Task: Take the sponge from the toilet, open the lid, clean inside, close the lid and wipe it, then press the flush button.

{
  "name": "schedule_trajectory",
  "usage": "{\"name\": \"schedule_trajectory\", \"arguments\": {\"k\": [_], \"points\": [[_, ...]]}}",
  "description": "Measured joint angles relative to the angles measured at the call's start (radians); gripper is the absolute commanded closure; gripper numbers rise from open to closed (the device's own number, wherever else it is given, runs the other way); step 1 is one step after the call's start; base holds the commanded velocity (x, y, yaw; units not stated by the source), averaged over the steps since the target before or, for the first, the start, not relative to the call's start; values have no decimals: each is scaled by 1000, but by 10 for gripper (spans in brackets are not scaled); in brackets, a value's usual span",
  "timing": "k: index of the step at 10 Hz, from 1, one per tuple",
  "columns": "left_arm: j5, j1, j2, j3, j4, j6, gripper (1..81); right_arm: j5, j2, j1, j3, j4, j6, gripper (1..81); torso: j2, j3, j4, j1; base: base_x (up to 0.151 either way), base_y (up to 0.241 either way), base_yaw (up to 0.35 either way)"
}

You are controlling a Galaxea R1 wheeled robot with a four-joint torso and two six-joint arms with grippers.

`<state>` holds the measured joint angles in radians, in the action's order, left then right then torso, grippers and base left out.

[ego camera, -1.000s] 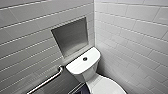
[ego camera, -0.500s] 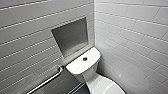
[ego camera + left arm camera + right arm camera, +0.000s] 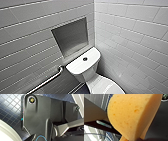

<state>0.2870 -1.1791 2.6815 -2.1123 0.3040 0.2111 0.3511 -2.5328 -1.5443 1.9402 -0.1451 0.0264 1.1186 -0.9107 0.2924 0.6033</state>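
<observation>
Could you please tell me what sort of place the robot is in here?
Likely a tiled bathroom: a white toilet with its flush button, and a metal grab bar.

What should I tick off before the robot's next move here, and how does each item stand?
1. Pickup of the sponge: ok, it sits close before the right wrist camera.
2. Secure grip on it: cannot tell.
3. Free access to the flush button on the toilet: ok, nothing covers it.
4. Position of the lid, open or closed: it looks closed over the bowl.
</observation>
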Motion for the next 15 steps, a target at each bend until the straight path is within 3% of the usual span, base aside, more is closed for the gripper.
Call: {"name": "schedule_trajectory", "arguments": {"k": [4, 9, 13, 15], "points": [[-16, -114, 36, -18, 32, -106, 10, 53, 202, 129, -241, -19, -73, 811, 0, 0, 0, 0, 0, 0, 0], [-30, -139, 134, -154, 37, -125, 10, 54, 379, 346, -473, -66, -107, 811, 0, 0, 0, 0, 0, 0, 0], [-31, -160, 190, -231, 37, -128, 10, -18, 378, 464, -454, -123, -117, 811, 0, -6, 0, 0, 0, 0, 0], [-33, -161, 216, -264, 37, -128, 10, -44, 340, 524, -359, -163, -120, 811, 0, -54, 0, 0, 0, 0, 0]]}}
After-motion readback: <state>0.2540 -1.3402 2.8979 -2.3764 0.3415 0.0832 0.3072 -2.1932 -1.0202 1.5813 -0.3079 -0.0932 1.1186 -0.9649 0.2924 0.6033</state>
